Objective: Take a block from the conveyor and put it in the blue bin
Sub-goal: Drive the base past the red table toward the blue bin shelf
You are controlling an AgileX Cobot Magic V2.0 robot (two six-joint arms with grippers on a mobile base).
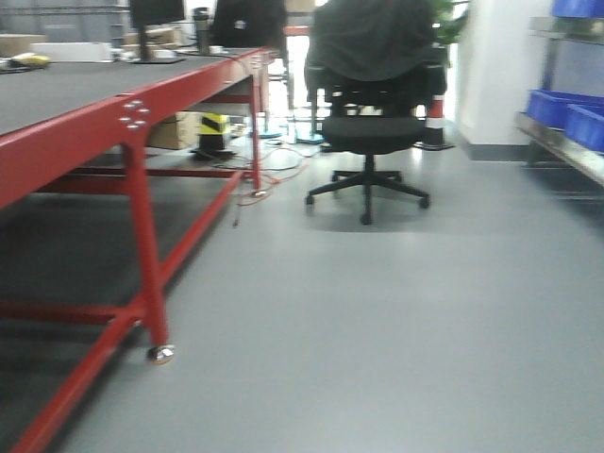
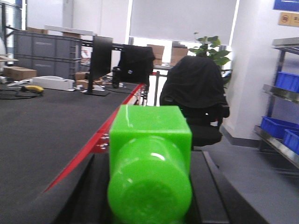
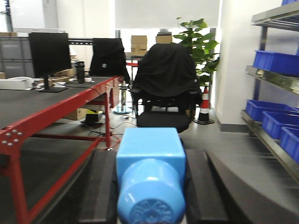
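In the left wrist view, my left gripper (image 2: 150,157) is shut on a bright green block (image 2: 149,135), its black fingers (image 2: 91,186) pressed against both sides. My right gripper (image 3: 150,155) is likewise shut on a light blue block (image 3: 150,147) between its black fingers (image 3: 100,186). The conveyor (image 1: 57,90) is a dark grey belt on a red frame to the left, and it also appears in the wrist views (image 2: 42,121) (image 3: 28,100). Blue bins (image 1: 566,104) (image 3: 275,60) (image 2: 280,126) sit on a metal shelf to the right. Neither gripper shows in the exterior view.
A black office chair (image 1: 373,123) draped with a dark jacket stands ahead on the grey floor. A monitor (image 2: 100,58), boxes and grey crates sit at the conveyor's far end. A red frame leg (image 1: 142,245) and cables lie to the left, and a striped cone (image 3: 204,105) stands by the wall.
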